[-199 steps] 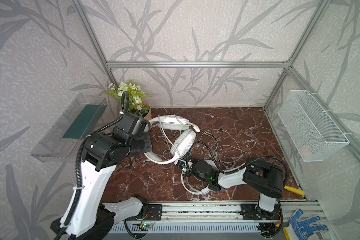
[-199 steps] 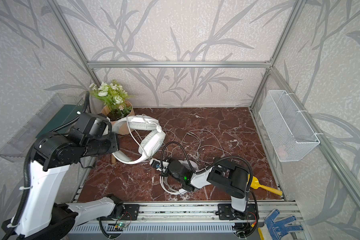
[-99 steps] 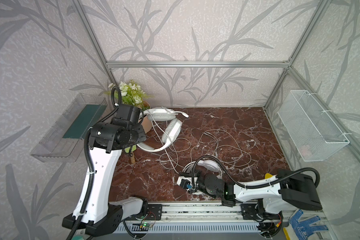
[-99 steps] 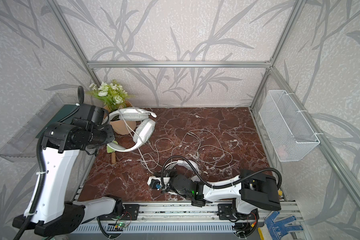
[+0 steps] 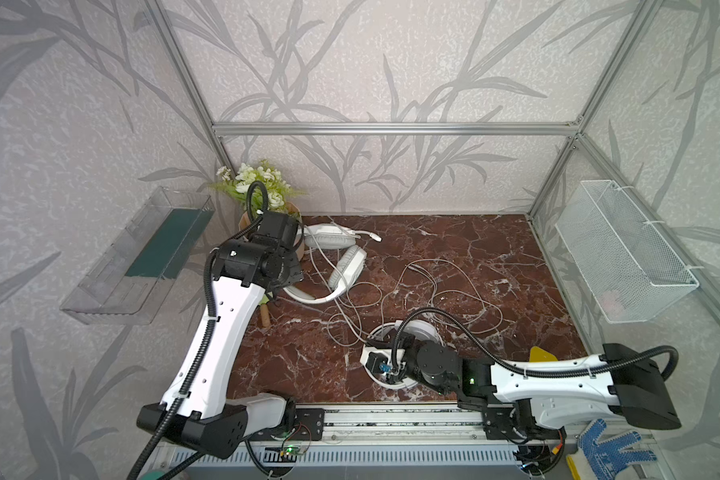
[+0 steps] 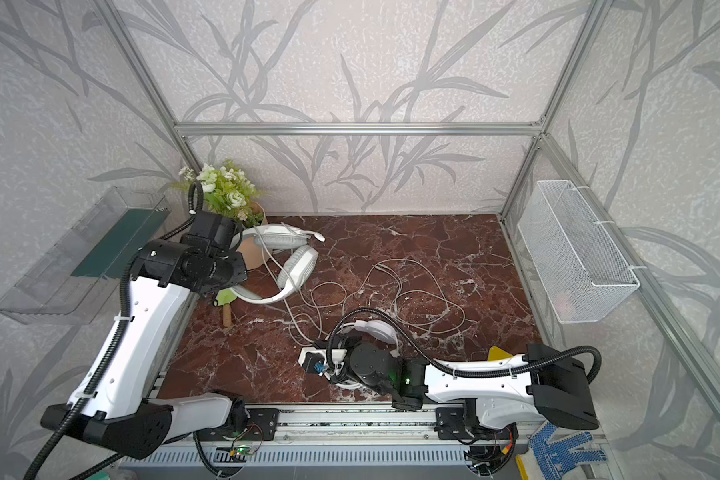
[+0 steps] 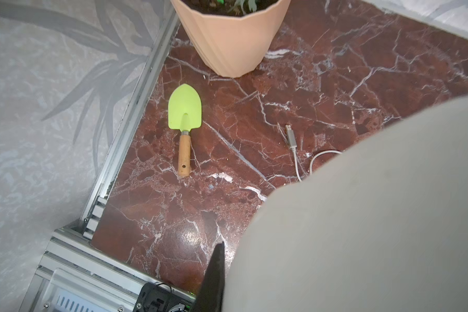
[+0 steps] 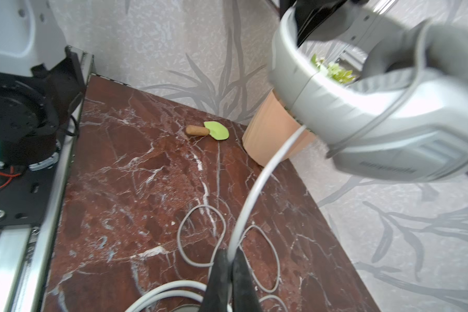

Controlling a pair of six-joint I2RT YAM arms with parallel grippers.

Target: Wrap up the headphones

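The right gripper (image 8: 229, 260): jaws are pressing together on a pale cable (image 8: 257, 189), low over the marble table (image 8: 135, 173). The cable is rising from the fingertips to the greyish-white headset (image 8: 349, 113).

The left gripper (image 7: 226, 251): it is clamping that headset's band and holding it in the air. One black finger (image 7: 214, 275) is showing; the other is hiding behind the blurred grey band. In both top views its jaws are hiding under the wrist.

The greyish-white headset, in a top view (image 5: 348, 266): it is hanging from the left gripper, with its cups on the side facing the right gripper and well apart from it.

The glossy white headset (image 5: 420, 332): it is lying on the table under the right arm's wrist, just behind the right gripper and partly covered.

The loose cable loops (image 5: 433, 291): they are sprawling on the table between the two grippers and beyond the right one.

The USB plug (image 7: 291, 136): it is lying below the left gripper, its lead running under the held headset.

The peach flower pot (image 7: 233, 40): it is standing just beside the left gripper.

The green trowel (image 7: 184, 110): it is lying flat below the left gripper, near the pot but apart from it.

The wire basket (image 5: 624, 253): it is hanging on the wall, well apart from the right gripper.

The blue-dotted glove (image 5: 612, 449): it is lying by the right arm's base.
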